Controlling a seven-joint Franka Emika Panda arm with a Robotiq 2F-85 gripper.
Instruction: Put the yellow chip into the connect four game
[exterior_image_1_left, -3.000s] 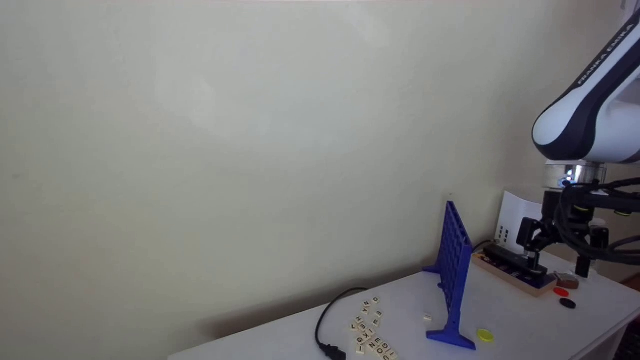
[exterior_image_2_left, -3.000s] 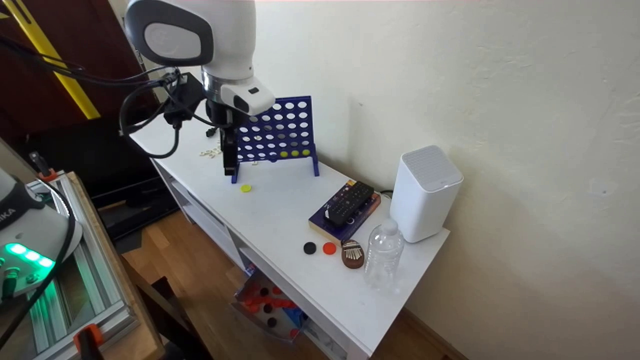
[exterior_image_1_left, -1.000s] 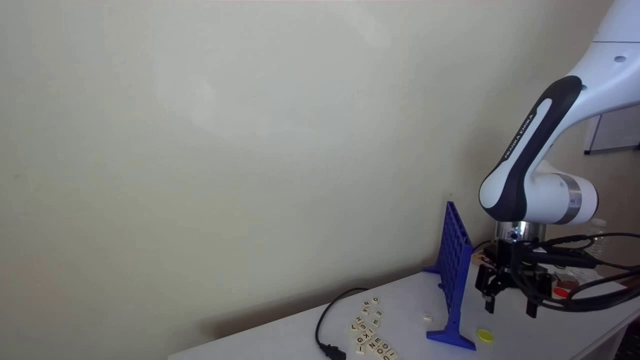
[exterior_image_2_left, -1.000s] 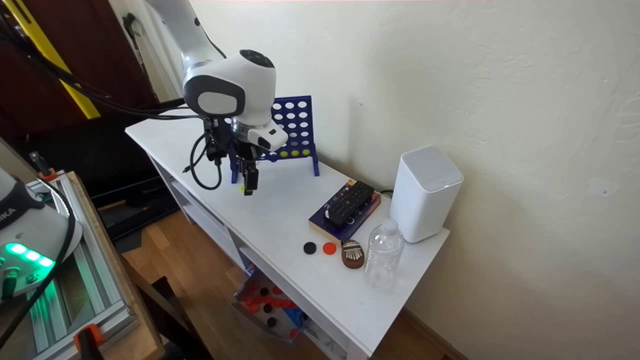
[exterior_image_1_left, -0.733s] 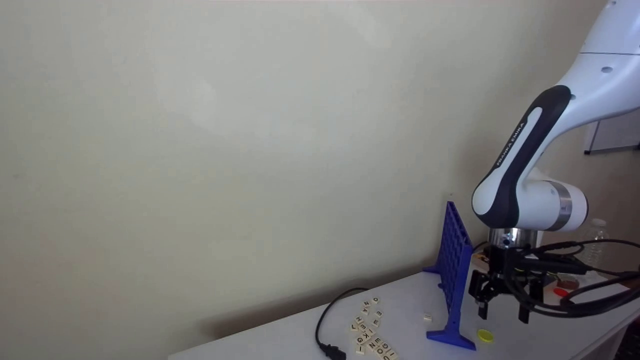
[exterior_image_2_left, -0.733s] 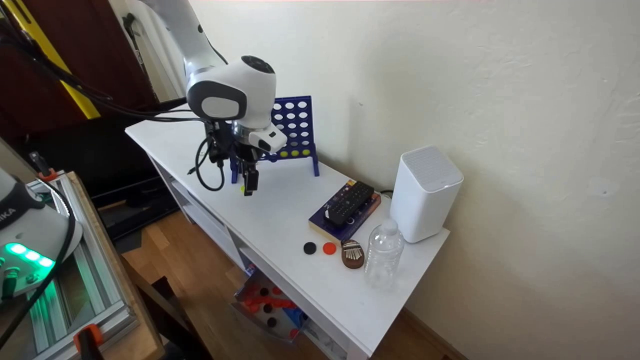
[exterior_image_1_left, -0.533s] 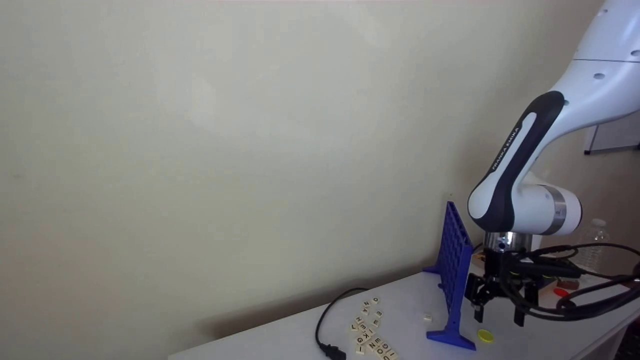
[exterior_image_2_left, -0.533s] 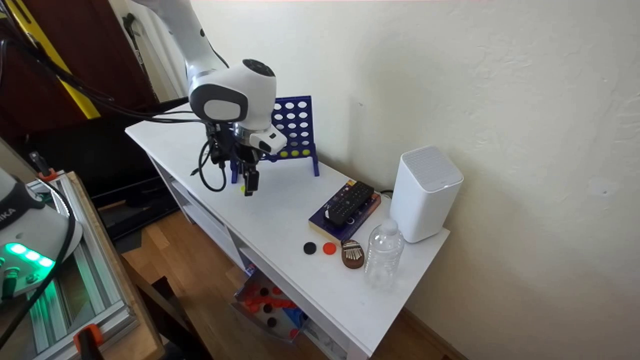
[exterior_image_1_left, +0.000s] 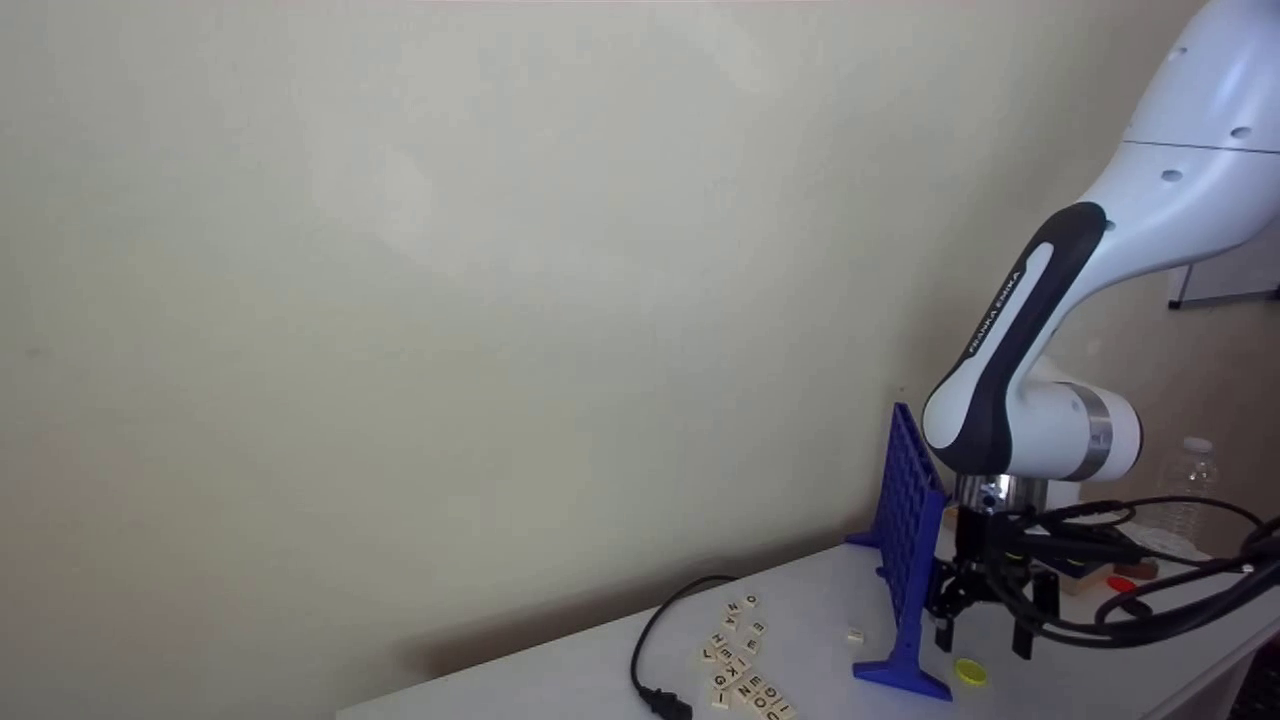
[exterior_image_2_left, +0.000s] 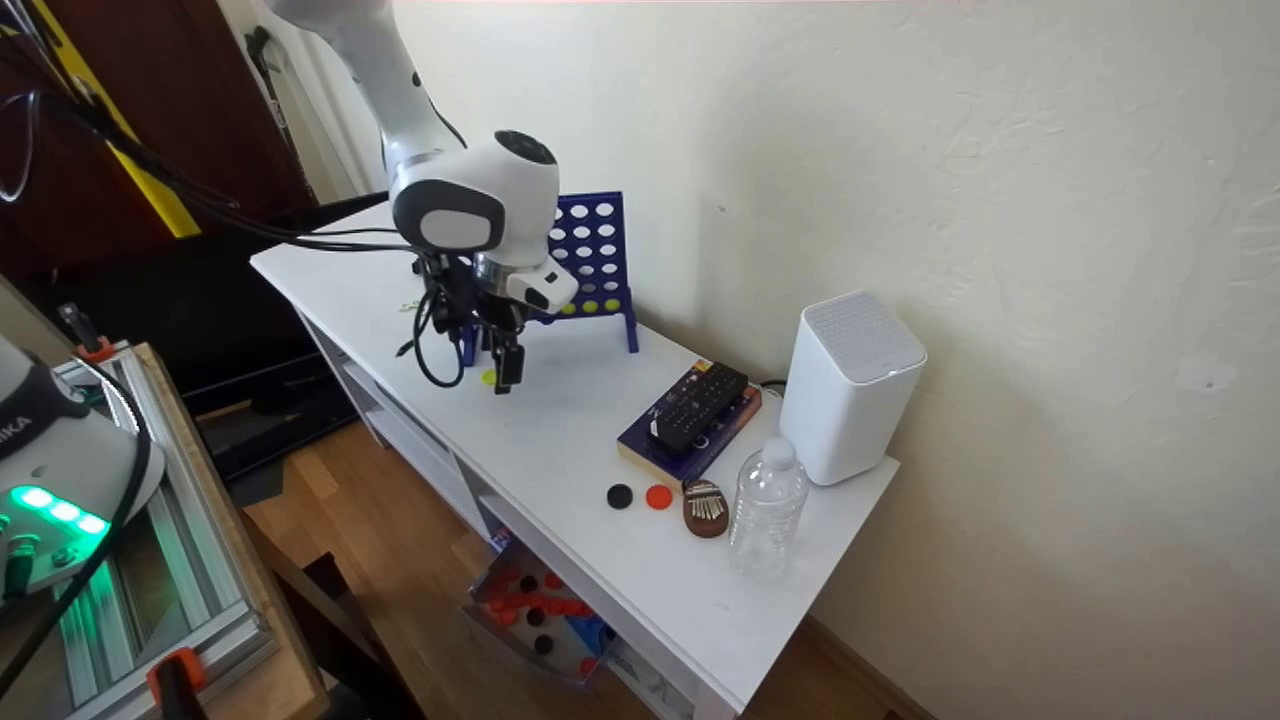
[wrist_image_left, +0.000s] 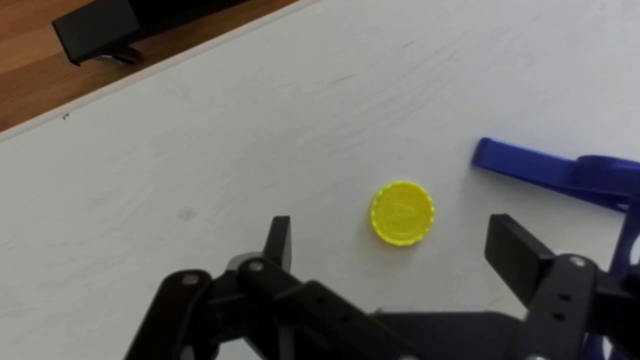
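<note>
Claw (exterior_image_1_left: 984, 643) lower, nearer yellow chip (wrist_image_left: 402, 213), FRANKA EMIKA arm (exterior_image_1_left: 1045, 300)

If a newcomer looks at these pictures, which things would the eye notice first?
Probably the white robot arm, its open pincer hanging above the white table. Next, perhaps, the bright yellow chip, lying flat on the tabletop near the blue connect four game. In an exterior view, the tall white box also stands out, near the wall.
</note>
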